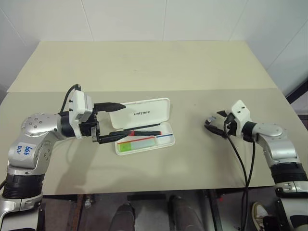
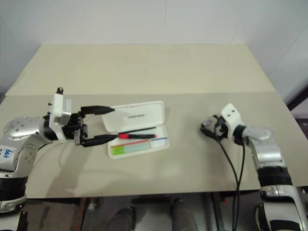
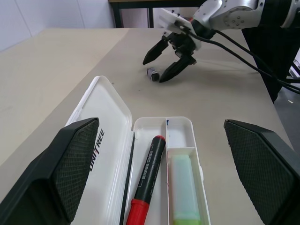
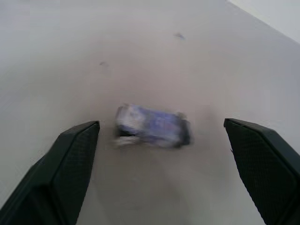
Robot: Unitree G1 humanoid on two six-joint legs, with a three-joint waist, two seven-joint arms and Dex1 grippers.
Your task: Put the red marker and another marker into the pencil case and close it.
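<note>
step: right pincer works at small purplish object on table, lid still open | red marker (image 3: pixel 146 182) + pale green-ended block (image 3: pixel 183 190) sit in pencil case (image 1: pixel 144 126) | left pincer (image 1: pixel 109 121) wide, empty, at lid | right pincer (image 1: pixel 214 126) wide, empty | tip: later push lid's free edge over, keep off contents

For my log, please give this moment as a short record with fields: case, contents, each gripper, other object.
pencil case: open, lid up, on table
red marker: lying inside case
pale green-ended block: in its own compartment beside the red marker
left gripper: open, at the case's end
right gripper: open, empty
small purplish object: on table between the right gripper's fingers
</note>
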